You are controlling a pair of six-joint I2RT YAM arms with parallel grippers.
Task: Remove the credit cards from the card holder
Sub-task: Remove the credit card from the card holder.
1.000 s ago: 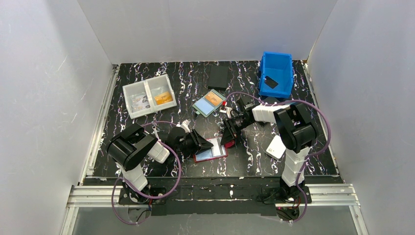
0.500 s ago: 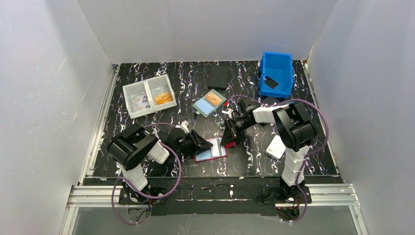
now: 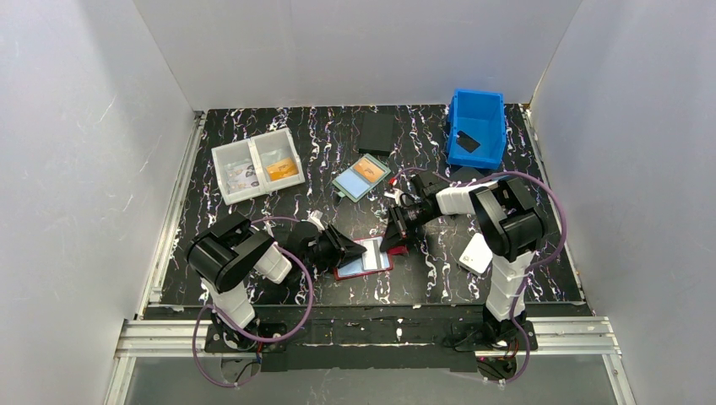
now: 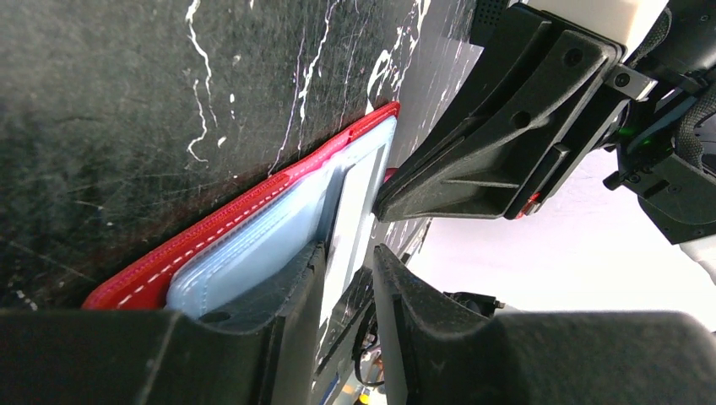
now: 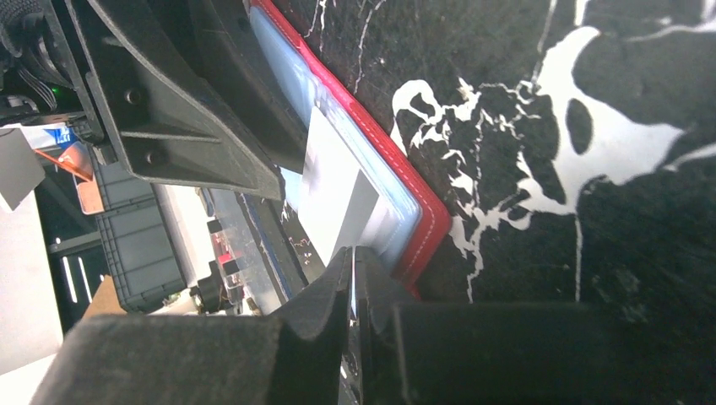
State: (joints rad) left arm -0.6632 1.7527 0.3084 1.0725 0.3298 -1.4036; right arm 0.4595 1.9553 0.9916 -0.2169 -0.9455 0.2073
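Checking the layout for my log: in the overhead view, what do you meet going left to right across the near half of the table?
left gripper → card holder → right gripper → small white block

Two robot arms and eight loose things on a black marbled bench (image 3: 439,278).
One left arm (image 3: 228,257), one right arm (image 3: 507,224). One dark-red card holder (image 3: 371,257); one pale credit card (image 5: 329,186) showing at it, perhaps more stacked underneath, too close to count. One clear two-compartment tray (image 3: 257,165), one teal-framed case (image 3: 360,177), one flat black pad (image 3: 376,132), one white block (image 3: 476,253), and one blue bin (image 3: 478,95) with one small dark item (image 3: 467,142) inside.
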